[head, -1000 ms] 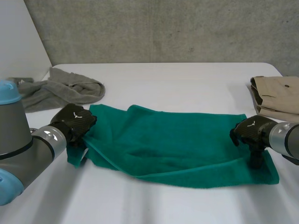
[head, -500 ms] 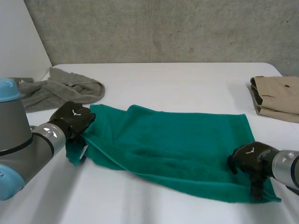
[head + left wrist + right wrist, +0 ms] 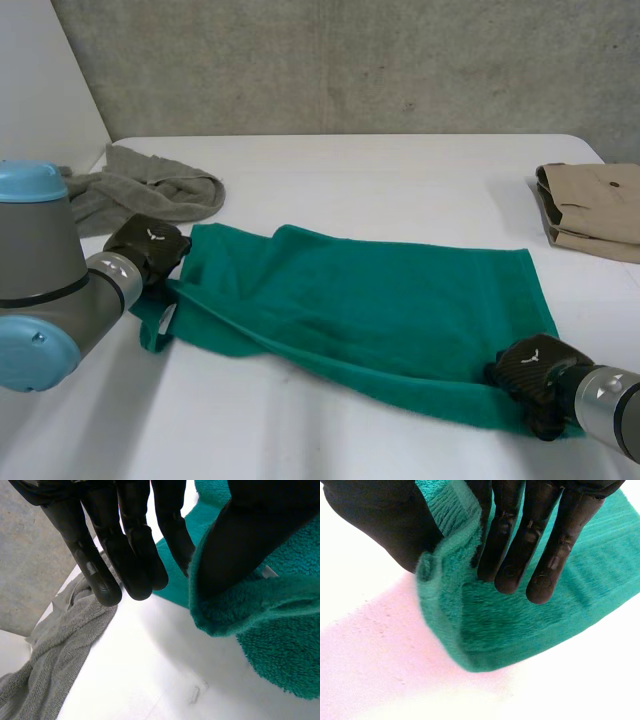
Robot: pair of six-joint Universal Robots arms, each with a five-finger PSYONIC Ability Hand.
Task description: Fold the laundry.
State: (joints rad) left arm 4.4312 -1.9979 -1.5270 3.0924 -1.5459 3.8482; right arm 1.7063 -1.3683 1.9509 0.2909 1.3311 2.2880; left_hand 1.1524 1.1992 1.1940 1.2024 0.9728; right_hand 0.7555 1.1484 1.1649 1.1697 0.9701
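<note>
White surface, green towel spread, no fold yet. Left hand pinches its left corner, right hand its near right corner. Grey cloth waits far left.

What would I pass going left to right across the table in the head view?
left hand → green towel → right hand → folded beige garment

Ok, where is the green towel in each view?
Head view: green towel spread mid-table between left hand and right hand.
Left wrist view: green towel edge pinched at the left hand's thumb.
Right wrist view: green towel corner pinched under the right hand's fingers.
Shared landmark: the white table.
</note>
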